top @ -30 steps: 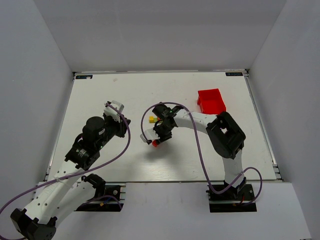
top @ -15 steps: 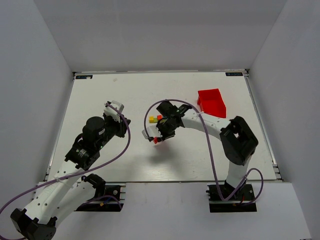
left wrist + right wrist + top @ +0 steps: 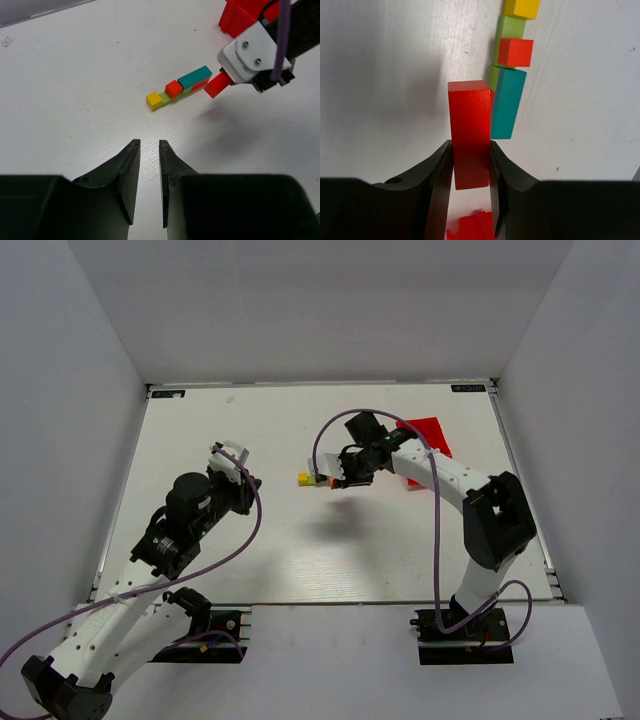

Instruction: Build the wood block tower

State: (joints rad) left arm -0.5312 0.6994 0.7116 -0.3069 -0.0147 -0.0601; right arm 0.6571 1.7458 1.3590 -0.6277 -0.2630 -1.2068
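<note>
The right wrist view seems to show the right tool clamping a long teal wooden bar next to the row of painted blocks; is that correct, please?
Not quite. The right tool is clamping a long red wooden block; the teal wooden bar lies unheld in the row of painted blocks beside it, as the right wrist view shows.

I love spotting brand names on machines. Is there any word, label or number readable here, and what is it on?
No text can be read anywhere.
Left corner sticker and right corner sticker on the table: too small to read.
Wood block tower, red block, red bin: plain, no lettering.
</note>
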